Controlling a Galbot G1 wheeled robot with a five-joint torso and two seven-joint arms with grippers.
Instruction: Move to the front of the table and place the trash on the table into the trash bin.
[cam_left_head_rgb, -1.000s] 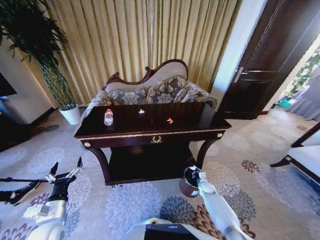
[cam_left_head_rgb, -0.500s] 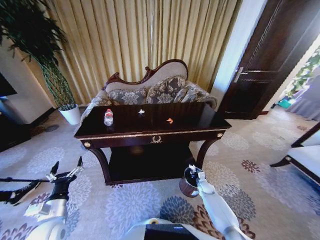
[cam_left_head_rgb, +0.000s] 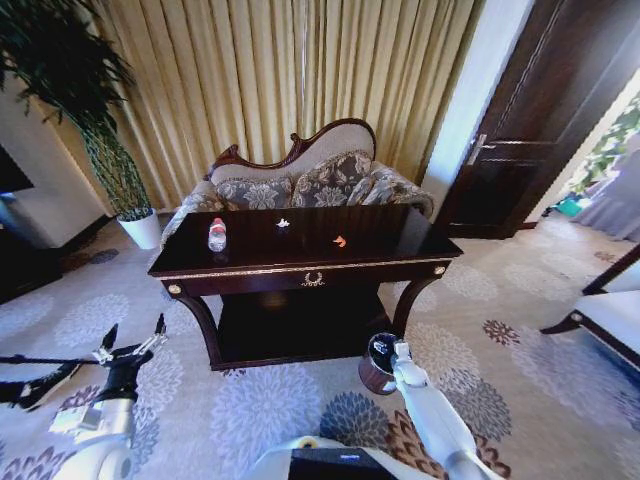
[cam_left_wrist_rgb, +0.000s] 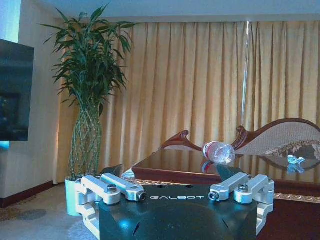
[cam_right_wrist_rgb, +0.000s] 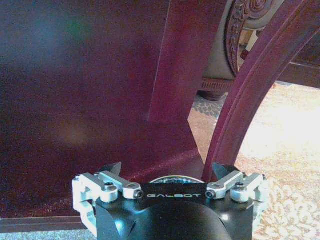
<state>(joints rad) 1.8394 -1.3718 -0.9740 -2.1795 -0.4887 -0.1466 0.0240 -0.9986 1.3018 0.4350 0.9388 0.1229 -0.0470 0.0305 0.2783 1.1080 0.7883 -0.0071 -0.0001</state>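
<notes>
The dark table (cam_left_head_rgb: 400, 248) with gold trim stands in front of me. On its top lie the trash items: a clear bottle (cam_left_head_rgb: 216, 236) with a red cap at the left, a white paper scrap (cam_left_head_rgb: 283, 224) and an orange scrap (cam_left_head_rgb: 339, 241). The left wrist view shows the bottle (cam_left_wrist_rgb: 218, 152) and the white scrap (cam_left_wrist_rgb: 295, 160) on the tabletop. The trash bin (cam_left_head_rgb: 376, 368) stands on the carpet by the table's right front leg. My right gripper (cam_left_head_rgb: 397, 349) hangs open just above its rim, holding nothing (cam_right_wrist_rgb: 167, 172). My left gripper (cam_left_head_rgb: 134, 332) is open, low at the left (cam_left_wrist_rgb: 170, 172).
A patterned sofa (cam_left_head_rgb: 300, 180) sits behind the table before gold curtains. A tall plant in a white pot (cam_left_head_rgb: 141, 228) stands at the back left. A dark door (cam_left_head_rgb: 540, 130) is at the right, and a white bench (cam_left_head_rgb: 615, 310) at the far right. The curved table leg (cam_right_wrist_rgb: 250, 95) is close to my right gripper.
My right gripper has shifted a little over the trash bin. The left arm and the things on the table have stayed where they were.
</notes>
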